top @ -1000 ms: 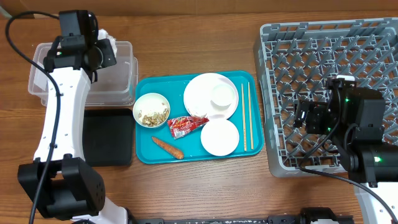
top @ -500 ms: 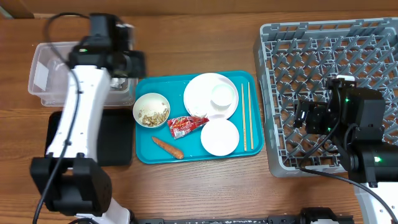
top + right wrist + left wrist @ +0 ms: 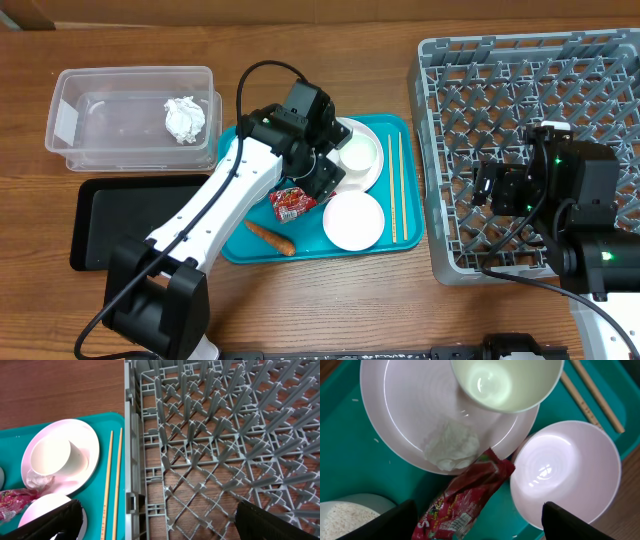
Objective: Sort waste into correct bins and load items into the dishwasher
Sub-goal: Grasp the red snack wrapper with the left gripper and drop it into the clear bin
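Red wrapper point(image 3: 465, 502), touching plate point(image 3: 400, 415), perhaps tissue point(image 3: 450, 450) atop

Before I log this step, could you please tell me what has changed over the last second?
The left claw let go of the crumpled tissue, which now lies in the clear tub, and swung right to hover open over the red wrapper on the teal tray. The right claw stayed open over the dish rack; the chopsticks and carrot have not moved.

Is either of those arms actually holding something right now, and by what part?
Nothing is held. The left gripper has its fingers apart and empty above the red snack wrapper; the right gripper hangs open over the dish rack.
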Controlling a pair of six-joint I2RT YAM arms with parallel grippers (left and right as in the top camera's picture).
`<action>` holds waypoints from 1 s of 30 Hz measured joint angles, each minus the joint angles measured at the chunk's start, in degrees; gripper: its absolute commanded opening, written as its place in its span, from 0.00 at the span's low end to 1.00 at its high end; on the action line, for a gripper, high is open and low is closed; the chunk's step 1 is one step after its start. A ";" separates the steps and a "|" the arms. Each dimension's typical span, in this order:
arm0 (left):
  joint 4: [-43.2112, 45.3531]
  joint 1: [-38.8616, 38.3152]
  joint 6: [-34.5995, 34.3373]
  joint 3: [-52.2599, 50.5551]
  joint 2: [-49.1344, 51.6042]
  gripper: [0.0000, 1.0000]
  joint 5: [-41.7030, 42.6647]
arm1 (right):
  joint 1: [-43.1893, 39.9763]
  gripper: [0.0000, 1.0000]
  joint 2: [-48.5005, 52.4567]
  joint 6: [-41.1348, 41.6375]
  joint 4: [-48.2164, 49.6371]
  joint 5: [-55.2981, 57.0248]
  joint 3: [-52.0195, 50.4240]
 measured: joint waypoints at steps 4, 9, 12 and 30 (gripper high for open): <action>2.58 -0.02 0.00 -3.08 0.00 0.80 -0.39 | 0.00 1.00 0.00 0.00 -0.02 -0.02 0.00; 6.51 -0.02 0.00 -7.08 0.00 0.80 -0.76 | 0.00 1.00 0.00 0.00 -0.02 -0.02 0.00; 7.80 -0.02 0.00 -8.09 0.00 0.77 -0.79 | 0.00 1.00 0.00 -0.02 0.00 0.00 0.00; 11.63 -1.38 -2.14 -9.22 1.16 0.67 -0.76 | 0.00 1.00 0.00 -0.02 -0.07 0.00 0.00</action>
